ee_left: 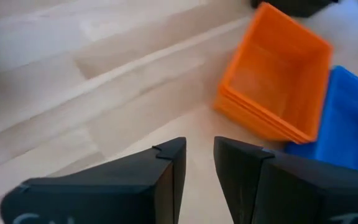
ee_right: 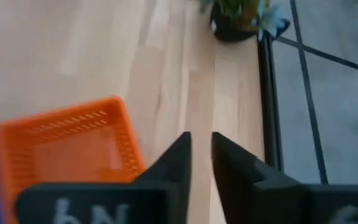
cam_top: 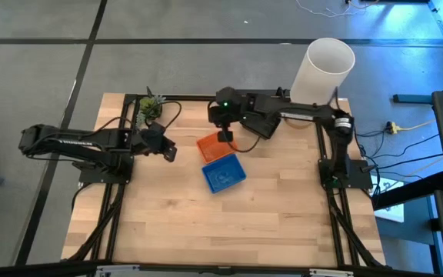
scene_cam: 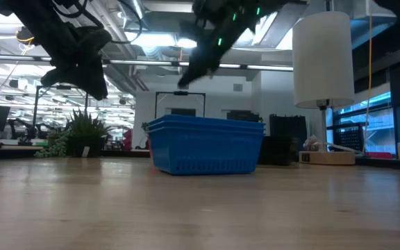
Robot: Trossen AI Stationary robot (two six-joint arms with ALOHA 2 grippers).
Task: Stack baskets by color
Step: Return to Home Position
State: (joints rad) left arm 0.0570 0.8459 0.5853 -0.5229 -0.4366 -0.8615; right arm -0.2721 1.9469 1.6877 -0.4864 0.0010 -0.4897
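Note:
An orange basket (cam_top: 212, 145) rests on the wooden table near its middle, and its rim looks layered in the left wrist view (ee_left: 278, 81). A blue basket (cam_top: 224, 174) sits just nearer, touching it; in the low view (scene_cam: 205, 144) it shows a doubled rim. My right gripper (cam_top: 226, 138) hangs above the orange basket's far right corner (ee_right: 120, 134). Its fingers (ee_right: 202, 146) stand a narrow gap apart with nothing between them. My left gripper (cam_top: 169, 151) hovers left of the baskets, also narrowly open and empty (ee_left: 199, 152).
A tall white cylinder (cam_top: 323, 69) stands at the far right corner. A small green plant (cam_top: 151, 108) sits at the far left, by the table's black frame (ee_right: 267, 112). Bare wood (cam_top: 229, 231) spreads across the near half.

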